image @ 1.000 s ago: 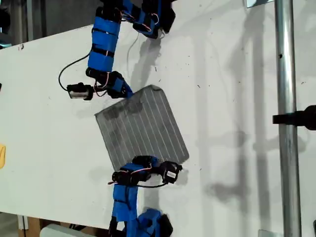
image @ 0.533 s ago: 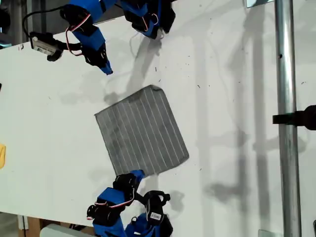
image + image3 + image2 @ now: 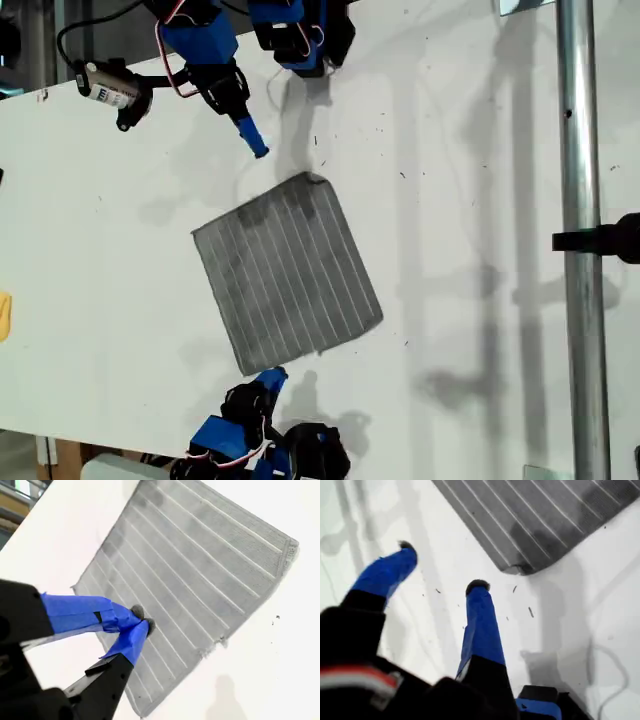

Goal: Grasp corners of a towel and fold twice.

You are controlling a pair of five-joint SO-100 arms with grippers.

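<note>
1. Towel (image 3: pixel 288 270) lies flat on the white table (image 3: pixel 480 200), near the centre of the exterior view and rotated, so its corners point roughly to 12, 3, 6 and 9 o'clock.
2. Corners in the exterior view: 12 o'clock tip (image 3: pixel 312 180), 9 o'clock tip (image 3: pixel 195 235), 4 o'clock tip (image 3: pixel 378 318), 6 o'clock tip (image 3: pixel 243 368).
3. My first gripper (image 3: pixel 252 140) sits at about 11 o'clock from the towel in the exterior view, off the cloth, near the 12 o'clock tip but not touching it.
4. First wrist view: my first gripper (image 3: pixel 442 566) has its jaws spread wide with nothing between them. The towel (image 3: pixel 545 520) is ahead of the fingertips, with bare table in between.
5. My second gripper (image 3: pixel 270 377) is at 6 o'clock from the towel in the exterior view, just beside the 6 o'clock tip.
6. Second wrist view: my second gripper (image 3: pixel 143 619) has its jaws pinched together, tips touching, no cloth caught in them. The towel (image 3: pixel 200 575) fills the background behind them.
7. The tips look raised above the cloth, but I can't judge the height from these angles.
8. A metal pole (image 3: pixel 580 250) runs vertically at 3 o'clock in the exterior view, well apart from the towel.
</note>
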